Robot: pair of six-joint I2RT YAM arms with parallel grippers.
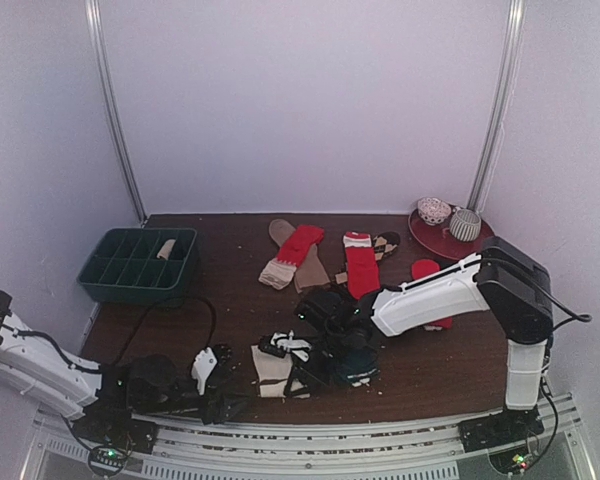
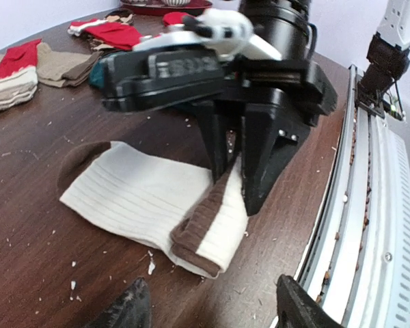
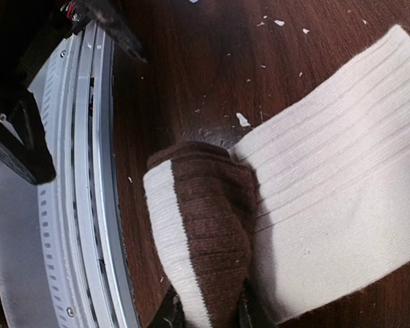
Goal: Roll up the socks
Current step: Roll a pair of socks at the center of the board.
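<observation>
Cream sock: the cream sock (image 2: 143,198) lies flat on the table (image 2: 34,232), low and centre in the overhead view, close to the front rail (image 2: 369,225). It is ribbed, with a brown toe (image 2: 72,160) at its left end in the left wrist view.
Banded end: the brown band (image 3: 208,225) end is folded over on itself into a thick lip and is lifted slightly off the wood.
Right gripper: the right gripper (image 2: 236,190) comes down from above, its fingers pressed in on the folded banded end, one on each side.
Left gripper: the left gripper (image 2: 212,307) sits low at the bottom of its own view, its fingers spread wide with nothing between them, just short of the sock's near edge.
Dark teal sock: the dark teal sock (image 1: 358,362) lies just right of the cream one, under the right arm's wrist.
Red socks: one red sock (image 1: 298,245) lies across a tan sock (image 1: 310,272) at centre; a second red sock (image 1: 361,268) lies just to its right.
Green tray: the green tray (image 1: 140,294) is at mid left, with a beige piece (image 1: 166,248) in one upper-right compartment.
Red plate: the red plate (image 1: 445,244) at upper right carries a patterned bowl and a striped cup.
</observation>
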